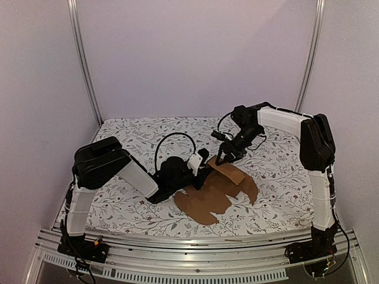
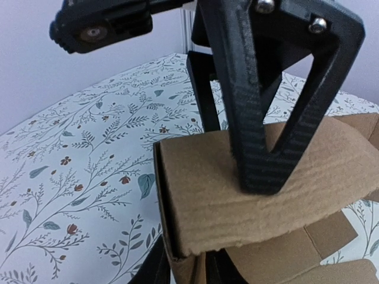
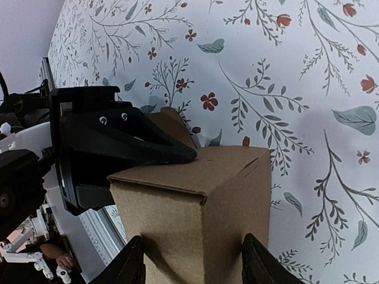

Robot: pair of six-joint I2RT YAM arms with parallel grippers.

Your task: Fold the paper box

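Observation:
The paper box (image 1: 230,173) is brown cardboard, partly raised into a small cuboid, with its rounded flaps (image 1: 204,204) still flat on the cloth in front. My left gripper (image 1: 201,165) comes in from the left. In its wrist view its fingers (image 2: 183,269) sit either side of a box wall (image 2: 201,189), closed on it. My right gripper (image 1: 224,158) comes down from the right, and one of its fingers (image 2: 266,118) presses on the curved top flap. In the right wrist view the box (image 3: 195,219) fills the gap of that gripper (image 3: 192,260), both fingers touching its sides.
A floral tablecloth (image 1: 136,133) covers the table. An aluminium rail (image 1: 177,245) runs along the near edge, and two metal posts (image 1: 83,59) stand at the back corners. The left gripper's body (image 3: 118,142) is close against the box in the right wrist view.

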